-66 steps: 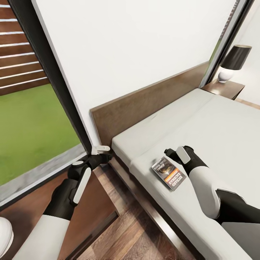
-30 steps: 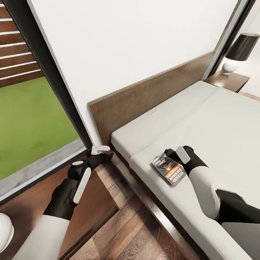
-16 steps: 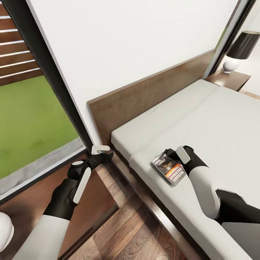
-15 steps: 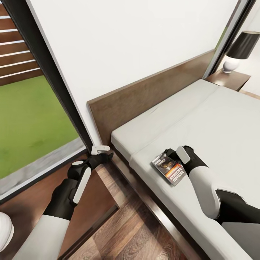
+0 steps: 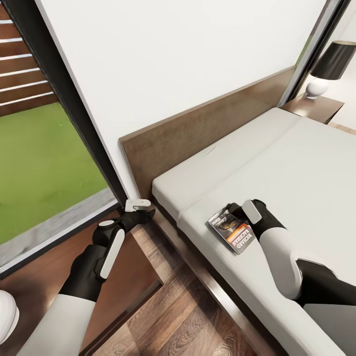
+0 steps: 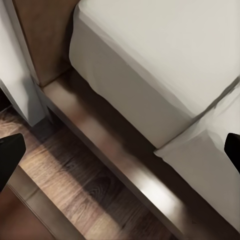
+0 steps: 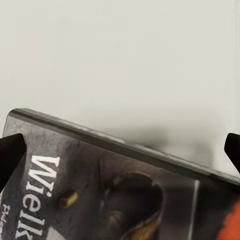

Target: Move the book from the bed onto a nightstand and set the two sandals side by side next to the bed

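A white wall [image 5: 173, 54] meets a dark-framed window [image 5: 64, 99] onto green grass [image 5: 44, 168]; wood plank floor [image 5: 183, 321] below.

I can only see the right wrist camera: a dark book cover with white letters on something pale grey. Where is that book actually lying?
Observer: The book lies flat on the bed, near the mattress edge closest to the robot.
Operator: Is the robot holding it?
Observer: Not clearly. In the head view the right gripper sits at the book's far edge, fingers spread wide on either side.
Operator: What's the other arm doing?
Observer: The left gripper hangs open, empty, over the wood floor beside the bed frame.
Operator: Any table nearby for the book?
Observer: A nightstand with a lamp stands at the far side of the bed.
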Robot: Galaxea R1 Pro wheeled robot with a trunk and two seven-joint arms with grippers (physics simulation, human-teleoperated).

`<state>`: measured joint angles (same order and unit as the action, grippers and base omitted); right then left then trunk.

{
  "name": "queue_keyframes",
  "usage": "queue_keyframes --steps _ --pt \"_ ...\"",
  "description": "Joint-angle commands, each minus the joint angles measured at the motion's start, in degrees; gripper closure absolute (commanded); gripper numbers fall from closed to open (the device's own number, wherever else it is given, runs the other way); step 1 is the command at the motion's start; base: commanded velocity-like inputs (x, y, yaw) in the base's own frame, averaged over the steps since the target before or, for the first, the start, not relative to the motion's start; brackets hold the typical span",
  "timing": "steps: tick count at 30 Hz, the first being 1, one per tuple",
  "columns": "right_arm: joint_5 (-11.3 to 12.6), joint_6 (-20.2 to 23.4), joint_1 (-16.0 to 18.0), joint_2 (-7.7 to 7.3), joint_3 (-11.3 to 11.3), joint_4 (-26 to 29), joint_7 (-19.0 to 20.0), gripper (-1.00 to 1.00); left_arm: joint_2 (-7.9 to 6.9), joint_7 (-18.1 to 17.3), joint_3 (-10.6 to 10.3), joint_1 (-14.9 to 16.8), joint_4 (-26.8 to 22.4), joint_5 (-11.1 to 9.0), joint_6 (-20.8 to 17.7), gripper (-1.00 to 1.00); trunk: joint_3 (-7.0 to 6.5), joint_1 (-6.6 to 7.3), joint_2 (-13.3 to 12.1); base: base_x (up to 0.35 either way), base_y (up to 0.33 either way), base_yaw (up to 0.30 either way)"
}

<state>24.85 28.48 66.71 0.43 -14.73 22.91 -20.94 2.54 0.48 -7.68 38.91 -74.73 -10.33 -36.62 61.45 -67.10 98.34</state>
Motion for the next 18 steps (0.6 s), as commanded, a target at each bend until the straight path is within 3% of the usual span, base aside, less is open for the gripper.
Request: queue_keyframes --steps 1,8,18 --pt "0.42 0.17 0.00 0.02 -0.83 0.12 -0.50 -1.00 0.01 0.05 0.03 0.03 -0.06 -0.28 -0.29 -1.00 0.06 0.00 0.02 0.000 0.000 0.000" --pt "0.30 0.35 0.00 -0.33 -7.85 0.12 -0.51 -1.00 0.01 0.05 0.04 0.03 -0.06 -0.29 -0.29 -1.00 0.17 0.00 0.02 0.000 0.000 0.000" --pt "0.36 0.26 0.00 -0.68 -9.38 0.04 -0.51 -1.00 0.01 0.05 0.04 0.03 -0.10 -0.29 -0.29 -1.00 0.18 0.00 0.02 0.000 0.000 0.000"
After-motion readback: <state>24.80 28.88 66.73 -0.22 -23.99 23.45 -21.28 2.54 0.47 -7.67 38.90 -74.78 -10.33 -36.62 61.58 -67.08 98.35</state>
